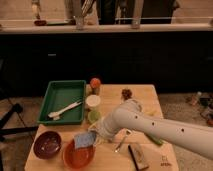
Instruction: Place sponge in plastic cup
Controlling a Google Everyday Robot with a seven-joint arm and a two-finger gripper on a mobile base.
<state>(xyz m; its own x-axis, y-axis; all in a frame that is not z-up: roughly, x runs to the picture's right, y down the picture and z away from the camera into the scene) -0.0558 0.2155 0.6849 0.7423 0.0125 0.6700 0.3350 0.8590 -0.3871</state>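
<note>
The blue-grey sponge [84, 140] is at the tip of my gripper [94, 135], which is shut on it. The sponge hangs just above the orange bowl [78, 155] at the table's front left. The small light-green plastic cup [93, 117] stands upright just behind and slightly right of the gripper, in front of the taller white cup [92, 102]. My white arm [150, 130] reaches in from the right across the table's front.
A green tray [56, 96] holding a white utensil sits at the back left. A dark maroon bowl [47, 145] is left of the orange bowl. An orange-capped jar [95, 84], a small red item [126, 93], a spoon [120, 143] and a dark-and-tan block [138, 156] are also on the wooden table [137, 100].
</note>
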